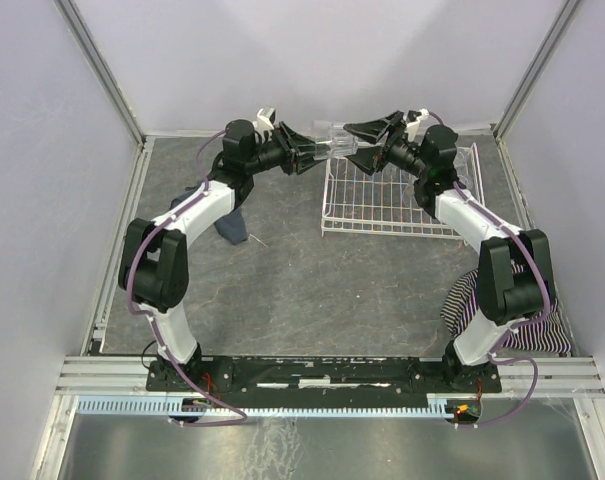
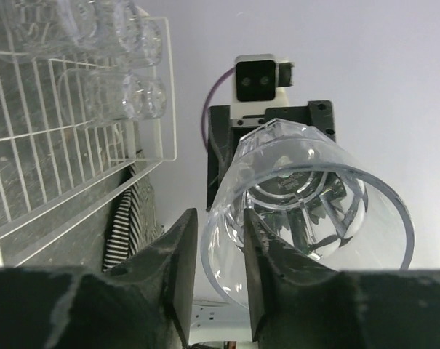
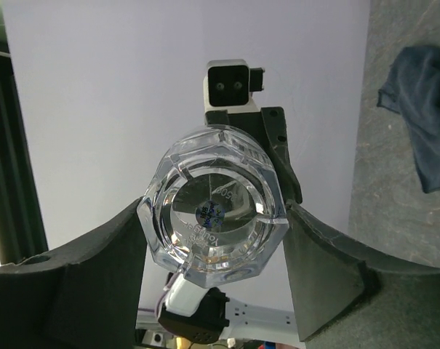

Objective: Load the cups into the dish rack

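Observation:
A clear faceted cup [image 1: 335, 150] hangs in the air between my two grippers, above the back left corner of the white wire dish rack [image 1: 327, 205]. My left gripper [image 1: 310, 155] is letting go of its rim, one finger inside and one outside, as the left wrist view shows [image 2: 220, 218] with the cup [image 2: 314, 203] open end toward the camera. My right gripper [image 1: 364, 150] has its fingers against both sides of the cup's base [image 3: 212, 211]; it shows in the right wrist view [image 3: 214, 209]. Several more cups [image 2: 125, 98] lie in the rack [image 2: 60, 167].
A dark blue cloth [image 1: 232, 225] lies on the grey table left of the rack; it also shows in the right wrist view [image 3: 420, 109]. A striped cloth [image 1: 502, 320] is bunched by the right arm's base. White walls enclose the table.

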Robot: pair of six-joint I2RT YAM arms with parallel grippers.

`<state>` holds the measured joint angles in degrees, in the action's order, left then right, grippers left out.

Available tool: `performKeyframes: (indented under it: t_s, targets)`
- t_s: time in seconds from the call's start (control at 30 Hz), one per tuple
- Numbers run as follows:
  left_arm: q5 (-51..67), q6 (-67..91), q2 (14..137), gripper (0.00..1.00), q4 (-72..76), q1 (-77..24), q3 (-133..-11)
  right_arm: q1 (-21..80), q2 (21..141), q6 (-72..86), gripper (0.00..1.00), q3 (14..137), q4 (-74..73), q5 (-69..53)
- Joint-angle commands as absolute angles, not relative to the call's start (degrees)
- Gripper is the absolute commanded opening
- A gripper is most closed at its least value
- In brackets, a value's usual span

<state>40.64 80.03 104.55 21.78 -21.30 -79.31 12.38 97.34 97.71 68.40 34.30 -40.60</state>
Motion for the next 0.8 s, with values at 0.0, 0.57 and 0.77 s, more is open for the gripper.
performKeyframes:
  t_s: [0.0,0.57,0.77]
  targets:
    - [39.38,71.19,100.98,0.41,13.84,-20.77,-82.35,12.19,93.29,89.22,0.11,73.32,27.26,-40.94]
    - [34.63,59.22,95.49,0.53,-0.48,-16.21,-74.29,8.93,91.04,44.95,0.09,85.68,-21.50,-28.90]
    - [33.31,56.45,94.92,0.54,-3.55,-15.89,-75.00,9.01,92.25,32.44,0.09,89.13,-32.32,-16.06]
